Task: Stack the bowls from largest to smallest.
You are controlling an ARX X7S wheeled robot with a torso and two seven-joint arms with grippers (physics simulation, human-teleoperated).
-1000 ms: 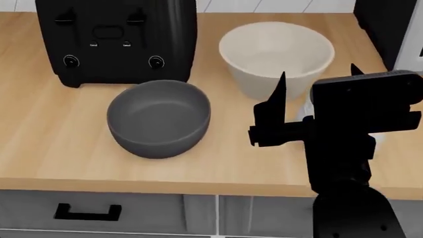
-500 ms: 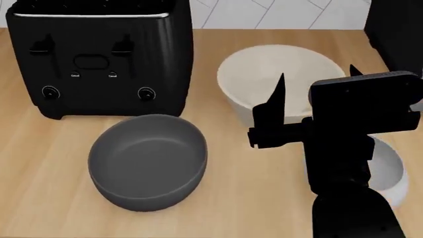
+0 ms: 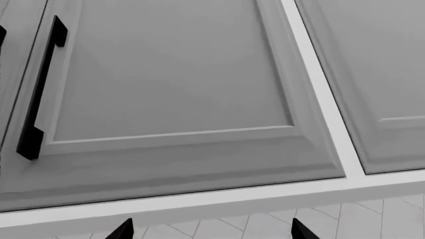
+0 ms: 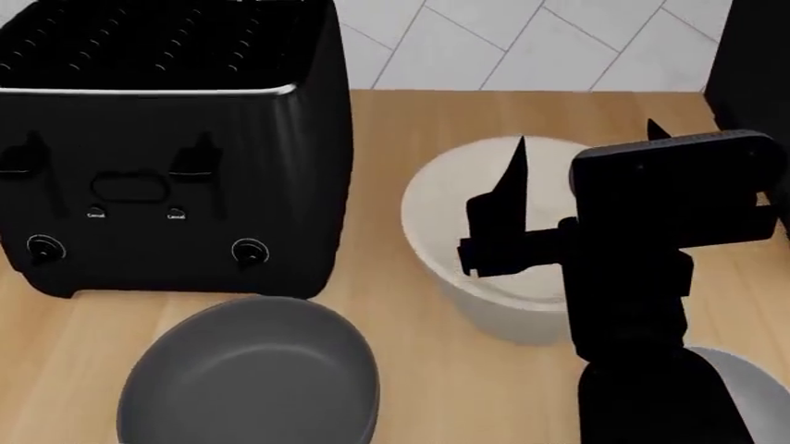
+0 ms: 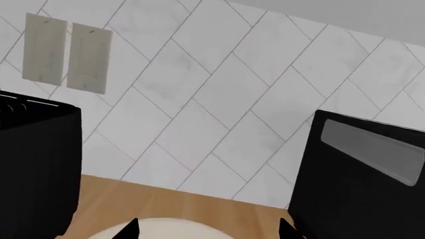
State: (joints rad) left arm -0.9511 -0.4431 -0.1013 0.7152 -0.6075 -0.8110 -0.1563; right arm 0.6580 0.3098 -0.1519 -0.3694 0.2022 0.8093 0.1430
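In the head view the cream bowl (image 4: 482, 231) stands on the wooden counter (image 4: 408, 370), right of centre. The dark grey bowl (image 4: 247, 384) sits at the front left. The pale grey-white bowl (image 4: 756, 393) shows at the front right, mostly hidden behind my right arm. My right gripper (image 4: 587, 141) is open and empty, fingers spread, in front of the cream bowl in this view. The right wrist view shows the cream bowl's rim (image 5: 166, 233) between the right gripper's (image 5: 207, 230) tips. My left gripper (image 3: 211, 231) is open and empty, facing cabinet doors.
A black toaster (image 4: 161, 139) stands at the back left, close to the grey bowl. A black appliance (image 5: 362, 174) stands at the right by the tiled wall. Wall outlets (image 5: 66, 55) are above the toaster. A cabinet door (image 3: 172, 74) with a black handle (image 3: 40, 89) faces the left wrist.
The head view has shifted, so the toaster and bowls slide down the frame and look closer. The pale bowl is now partly cut off at the lower right. The right gripper stays open.
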